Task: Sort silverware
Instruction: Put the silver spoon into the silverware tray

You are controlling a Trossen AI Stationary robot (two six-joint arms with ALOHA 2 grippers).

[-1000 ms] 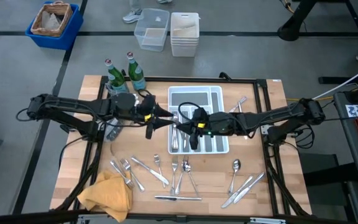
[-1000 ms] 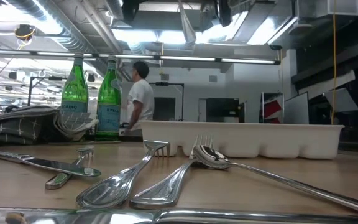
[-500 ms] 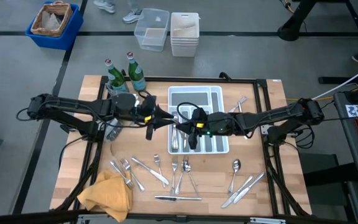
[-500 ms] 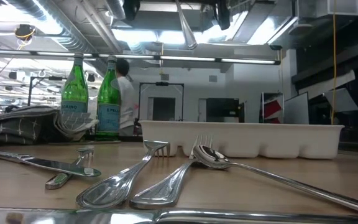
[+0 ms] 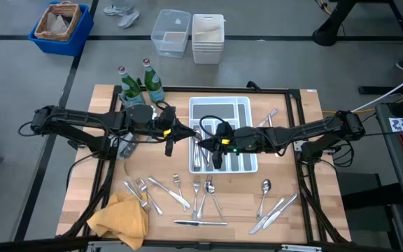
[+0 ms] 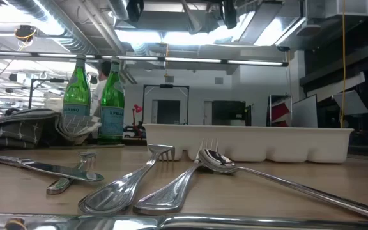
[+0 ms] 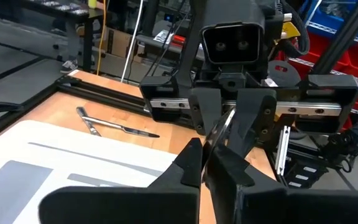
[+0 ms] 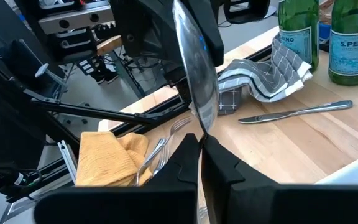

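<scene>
A silver spoon (image 8: 194,68) is held between both grippers above the left part of the white tray (image 5: 219,108). My left gripper (image 5: 186,133) comes from the table's left and my right gripper (image 5: 203,142) from the right. They meet tip to tip, both shut on the spoon. In the low view the spoon hangs down, high above the table. More silverware (image 5: 201,192) lies flat on the wood near the front edge, some of it (image 5: 196,157) in the tray's left compartment. My left gripper pinches the spoon between its two fingers (image 7: 191,158). The spoon shows edge-on as a thin silver strip (image 7: 219,130) that runs on to the right gripper. Which part it has, I cannot tell. The spoon is lifted clear above the tray. My right gripper pinches the spoon's neck just beside the bowl (image 8: 201,127) between its two fingers (image 8: 188,155), coming level from the table's right. The bowl stands out past the fingertips toward the left gripper. The spoon is clear of the tray.
Two green bottles (image 5: 133,87) stand at the far left, a grey cloth (image 8: 260,71) and a knife (image 8: 297,112) beside them. A yellow cloth (image 5: 121,217) lies at the near left corner. A fork (image 5: 270,115) lies right of the tray, spoons and knives (image 5: 271,206) near right.
The spoon's lower end has risen a little in the low view; both grippers stay shut on it over the tray. A person in the room behind has walked off to the left.
</scene>
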